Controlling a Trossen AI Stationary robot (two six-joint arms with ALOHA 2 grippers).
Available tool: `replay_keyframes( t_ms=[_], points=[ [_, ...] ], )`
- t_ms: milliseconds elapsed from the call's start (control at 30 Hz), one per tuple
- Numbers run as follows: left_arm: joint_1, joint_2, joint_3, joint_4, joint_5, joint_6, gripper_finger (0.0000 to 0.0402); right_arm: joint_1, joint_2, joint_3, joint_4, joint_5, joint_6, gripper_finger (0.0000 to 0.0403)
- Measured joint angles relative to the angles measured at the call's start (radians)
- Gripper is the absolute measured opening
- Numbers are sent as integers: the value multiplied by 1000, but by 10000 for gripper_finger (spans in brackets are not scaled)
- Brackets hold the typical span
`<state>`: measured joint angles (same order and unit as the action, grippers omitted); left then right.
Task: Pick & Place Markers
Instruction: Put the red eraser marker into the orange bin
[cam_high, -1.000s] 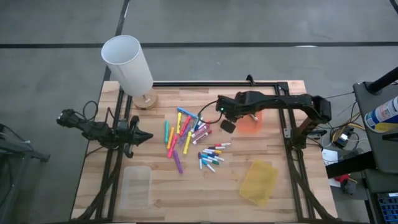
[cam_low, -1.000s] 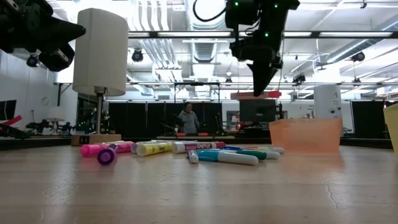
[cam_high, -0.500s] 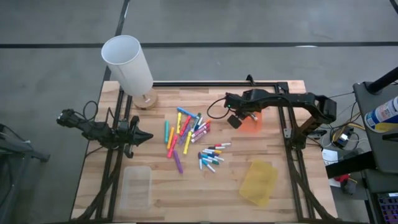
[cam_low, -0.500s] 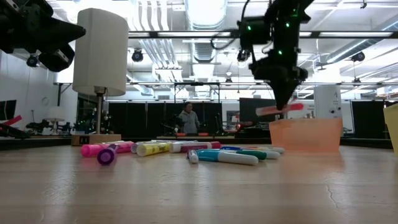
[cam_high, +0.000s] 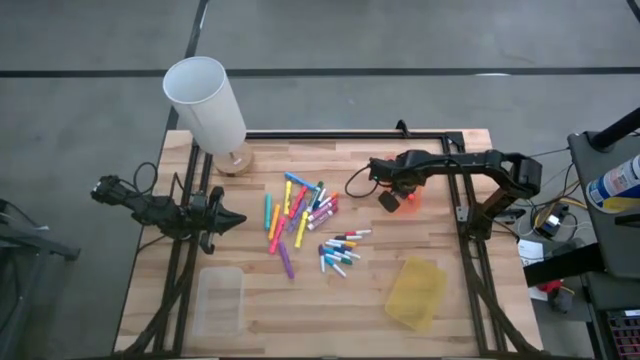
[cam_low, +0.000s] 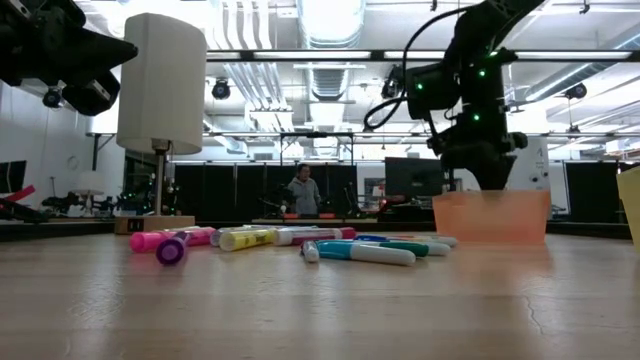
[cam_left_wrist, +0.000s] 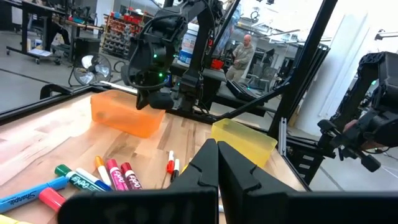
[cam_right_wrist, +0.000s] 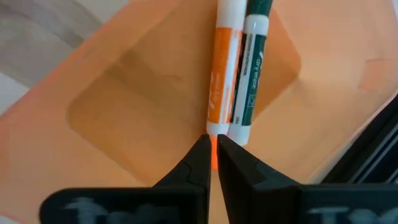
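Observation:
Many coloured markers lie loose on the wooden table; the low view has this heap ahead. My right gripper points down into the orange bin, fingers shut. On the bin's floor an orange marker and a green marker lie side by side. My left gripper waits shut and level over the table's left side. My right gripper stands with its shut fingertips at one end of the orange marker, coming from above. I cannot tell whether they touch it. The marker lies flat on the bin's floor.
A yellow bin sits near the front right and a clear bin at the front left. A white-shaded lamp stands at the far left corner. A person stands in the room beyond the table.
My right gripper has gone down and toward the table's right edge, from above the heap into the orange bin, rolling as it sank. The pinkish marker that it carried crosswise half a second ago no longer shows at its fingers.

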<state>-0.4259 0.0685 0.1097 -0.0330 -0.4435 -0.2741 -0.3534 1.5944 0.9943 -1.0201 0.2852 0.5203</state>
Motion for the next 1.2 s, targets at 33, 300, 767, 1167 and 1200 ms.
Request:
replay_keyframes(
  t_ms=[33, 300, 767, 1167, 1200],
  points=[
    [0, 0, 0, 0, 0, 0, 0, 0, 0, 0, 2, 6, -4, 10],
    [0, 0, 0, 3, 0, 0, 0, 2, -2, 58, 3, 26, -54, 7],
    [0, 0, 0, -4, 0, 0, 0, 181, -2, 162, 368, -77, -451, 21],
    [0, 0, 0, -5, -2, 3, 0, 308, 61, 162, 710, -185, -650, 133],
    [0, 0, 0, -5, -2, 3, 0, 308, 73, 163, 726, -185, -662, 137]
  ],
)
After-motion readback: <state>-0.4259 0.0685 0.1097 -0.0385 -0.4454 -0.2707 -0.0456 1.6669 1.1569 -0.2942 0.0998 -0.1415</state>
